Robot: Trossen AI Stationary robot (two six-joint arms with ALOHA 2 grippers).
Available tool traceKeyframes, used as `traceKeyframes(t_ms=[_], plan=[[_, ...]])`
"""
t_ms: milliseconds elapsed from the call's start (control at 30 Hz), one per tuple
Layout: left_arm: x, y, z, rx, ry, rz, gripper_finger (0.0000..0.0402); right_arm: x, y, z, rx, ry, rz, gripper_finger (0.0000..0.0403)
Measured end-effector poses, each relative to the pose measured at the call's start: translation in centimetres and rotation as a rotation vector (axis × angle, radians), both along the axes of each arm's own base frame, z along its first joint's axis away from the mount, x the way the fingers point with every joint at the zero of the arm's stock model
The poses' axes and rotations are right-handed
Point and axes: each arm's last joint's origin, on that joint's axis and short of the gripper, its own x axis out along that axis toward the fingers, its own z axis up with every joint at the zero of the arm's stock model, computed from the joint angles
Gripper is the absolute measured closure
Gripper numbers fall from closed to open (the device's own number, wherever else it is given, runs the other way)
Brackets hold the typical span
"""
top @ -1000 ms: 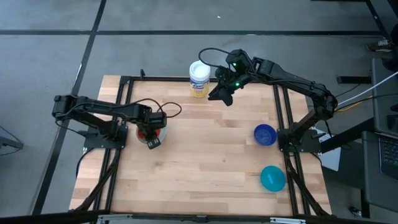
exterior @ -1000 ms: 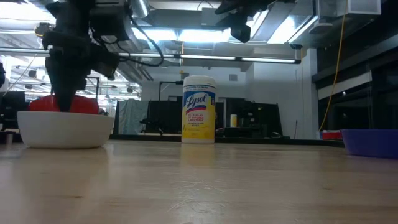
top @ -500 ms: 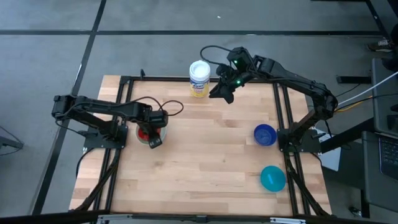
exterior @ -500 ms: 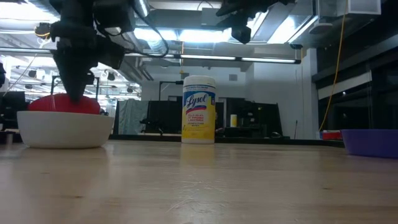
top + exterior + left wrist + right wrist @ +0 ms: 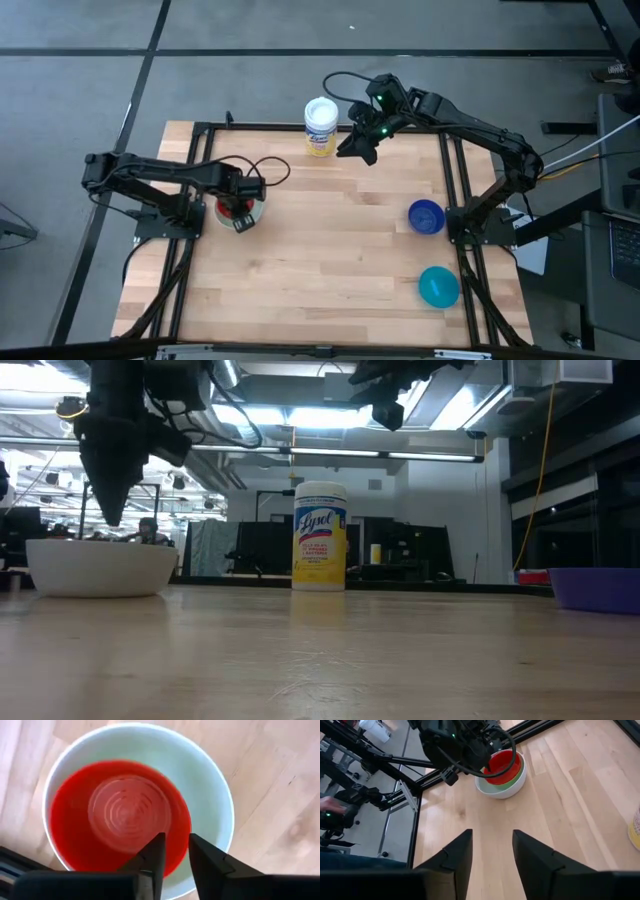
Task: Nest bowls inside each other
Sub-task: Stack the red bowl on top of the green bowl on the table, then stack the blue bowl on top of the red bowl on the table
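A white bowl (image 5: 212,795) sits on its base at the table's left, with a red bowl in it. My left gripper (image 5: 176,840) hangs just above the red bowl, pointing straight down. It is open by a narrow gap, with nothing between the fingers. In the low view its tip (image 5: 110,515) stands clear above the white bowl's rim (image 5: 100,545). My right gripper (image 5: 492,837) is open and empty, high over the far side of the table. A dark blue bowl (image 5: 426,216) and a teal bowl (image 5: 438,286) stand apart at the right.
A white-lidded canister with a yellow label (image 5: 320,125) stands at the far middle, beside my right gripper (image 5: 358,150). Black frame rails (image 5: 200,180) run along the table's left and right sides. Bare wood lies across the middle and near part.
My left gripper has risen a little above the stack. The red bowl, which showed above the white bowl's rim in the low view, has dropped down inside and no longer shows there. The right arm has kept still.
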Motion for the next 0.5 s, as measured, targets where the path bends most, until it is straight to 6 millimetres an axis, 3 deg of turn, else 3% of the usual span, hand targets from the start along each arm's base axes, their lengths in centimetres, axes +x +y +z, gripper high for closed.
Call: traceKeyframes(t_ms=[267,367,500], plan=[[1.5,0.4,2.3,0.015,-0.144,0.032,0.0336,0.0,0.0,0.0,0.003,0.001,-0.002,0.0273],[3.3,0.8,4.8,-0.010,-0.412,0.030,0.0326,0.0,0.0,0.0,0.006,0.002,-0.003,0.0269],[6.1,2.2,9.2,-0.024,-0.957,-0.001,0.0316,0.1,0.1,0.0,0.046,0.014,-0.027,0.0262]])
